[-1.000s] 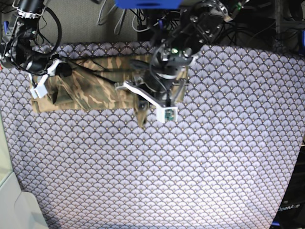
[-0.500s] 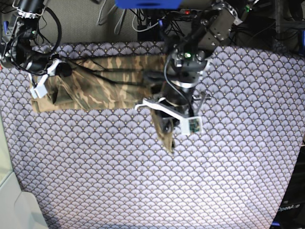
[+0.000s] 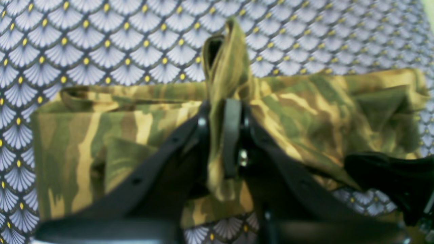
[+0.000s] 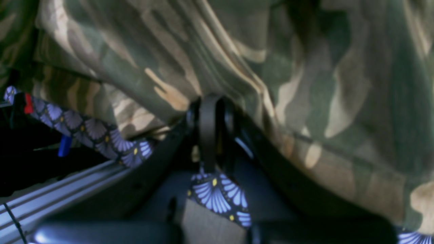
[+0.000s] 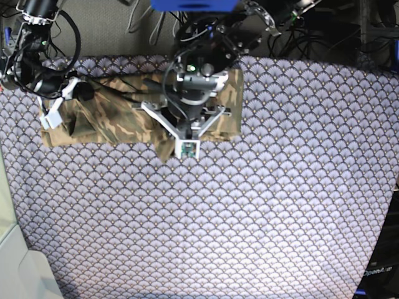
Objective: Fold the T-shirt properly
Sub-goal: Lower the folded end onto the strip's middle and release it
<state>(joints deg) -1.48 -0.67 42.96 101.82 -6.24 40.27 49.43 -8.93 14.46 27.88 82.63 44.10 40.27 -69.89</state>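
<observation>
The camouflage T-shirt (image 5: 118, 112) lies as a folded band along the far side of the purple scale-patterned cloth. My left gripper (image 5: 176, 138) hovers over the band's middle. In the left wrist view, that gripper (image 3: 220, 112) is shut on a pinched-up fold of the T-shirt (image 3: 315, 112), which sticks up between the fingers. A corner of cloth hangs below it in the base view. My right gripper (image 5: 59, 103) sits at the band's left end. Up close, the right gripper (image 4: 208, 108) is shut at the shirt's edge, with the T-shirt (image 4: 237, 51) draped over it.
The purple patterned cloth (image 5: 249, 218) covers the whole table. A white object (image 5: 25, 274) sits at the front left corner. Cables and dark equipment (image 5: 324, 31) crowd the far edge behind the arms.
My left gripper swung out to the front right with the pinched fold, then came back left and away, over the band's middle. The right arm has not moved.
</observation>
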